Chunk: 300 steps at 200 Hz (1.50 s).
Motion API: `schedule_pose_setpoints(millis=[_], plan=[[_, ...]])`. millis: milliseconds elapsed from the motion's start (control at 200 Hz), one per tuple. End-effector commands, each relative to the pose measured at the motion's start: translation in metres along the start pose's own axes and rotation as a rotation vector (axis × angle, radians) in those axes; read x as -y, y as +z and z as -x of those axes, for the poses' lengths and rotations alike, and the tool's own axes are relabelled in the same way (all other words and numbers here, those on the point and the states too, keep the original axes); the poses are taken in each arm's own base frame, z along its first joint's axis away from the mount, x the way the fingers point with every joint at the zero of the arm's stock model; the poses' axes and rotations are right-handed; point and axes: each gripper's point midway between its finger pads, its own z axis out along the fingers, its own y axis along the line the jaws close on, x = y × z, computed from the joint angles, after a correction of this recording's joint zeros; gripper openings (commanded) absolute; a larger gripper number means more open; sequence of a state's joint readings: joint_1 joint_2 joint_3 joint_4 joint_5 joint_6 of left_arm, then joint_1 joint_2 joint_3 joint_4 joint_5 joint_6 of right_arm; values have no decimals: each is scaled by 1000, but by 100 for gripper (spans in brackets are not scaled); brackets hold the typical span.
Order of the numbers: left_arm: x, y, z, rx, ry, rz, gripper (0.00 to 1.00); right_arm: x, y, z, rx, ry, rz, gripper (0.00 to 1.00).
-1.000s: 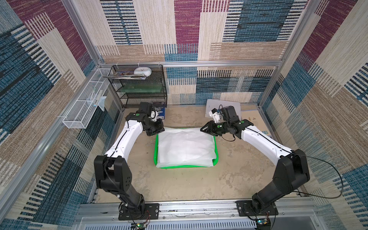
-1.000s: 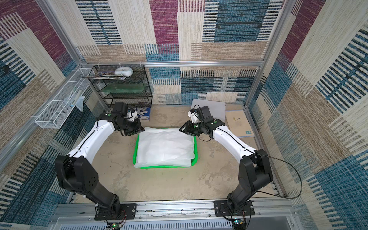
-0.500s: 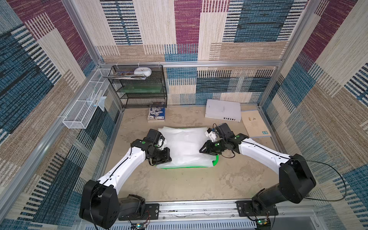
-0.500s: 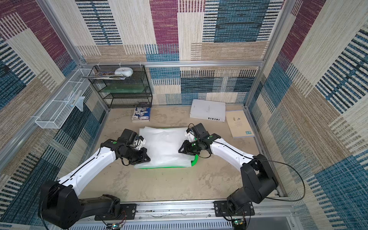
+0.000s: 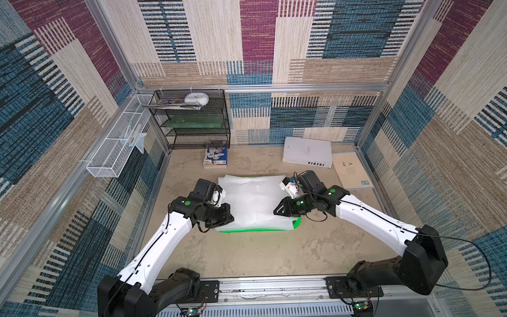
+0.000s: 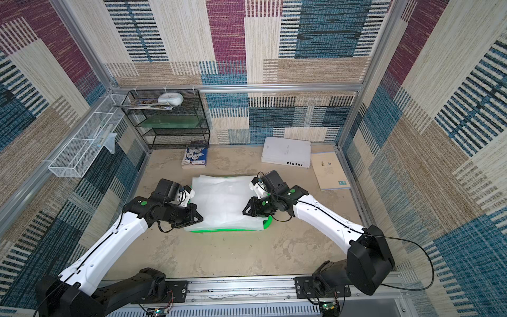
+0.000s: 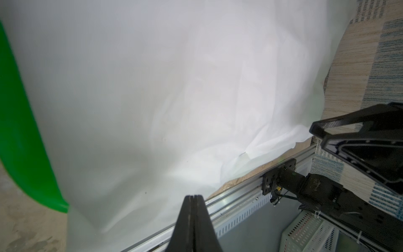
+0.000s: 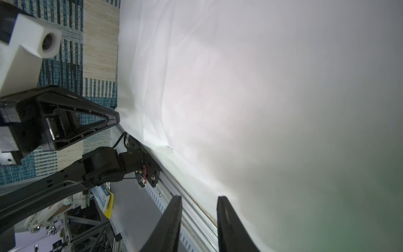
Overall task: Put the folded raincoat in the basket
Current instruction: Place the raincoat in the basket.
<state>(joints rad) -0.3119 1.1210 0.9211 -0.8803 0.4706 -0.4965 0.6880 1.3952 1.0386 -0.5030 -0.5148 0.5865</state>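
I judged the raincoat point(image 5: 252, 197), draped over the rigid green plastic basket point(image 5: 255, 231) between my claws, as light, limp and slick, a thin milky film best pinched at a folded edge; the left claw point(image 7: 193, 197) was clenched on nothing visible, and the right claw point(image 8: 198, 197) stood parted and empty.

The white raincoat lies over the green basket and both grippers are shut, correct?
Not quite. Only the left gripper is shut; the right wrist view shows the right gripper with jaws apart. The raincoat does lie over the basket.
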Motion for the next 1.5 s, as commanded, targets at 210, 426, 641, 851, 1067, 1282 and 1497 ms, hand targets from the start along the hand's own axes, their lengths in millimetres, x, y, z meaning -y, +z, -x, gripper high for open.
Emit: schedule_pose_setpoints(millis=[210,426,641,851,1067,1282,1497], plan=[[-42,20,-14,-34,-138,151,4,66,18,-24,-60,48,-255,31],[-51,16,-10,-23,-143,221,4,89,1,-24,-55,19,-412,31],[-59,9,-8,-27,-136,293,3,89,-13,-17,-49,-17,-449,34],[-29,-18,12,28,-29,233,6,46,-37,15,52,-112,-354,36],[13,-30,71,144,72,154,9,31,-45,65,214,-107,-321,36],[14,-6,131,150,68,201,8,58,-34,118,231,-7,-336,35],[-18,9,170,220,-55,197,12,96,-14,140,212,57,-364,33]])
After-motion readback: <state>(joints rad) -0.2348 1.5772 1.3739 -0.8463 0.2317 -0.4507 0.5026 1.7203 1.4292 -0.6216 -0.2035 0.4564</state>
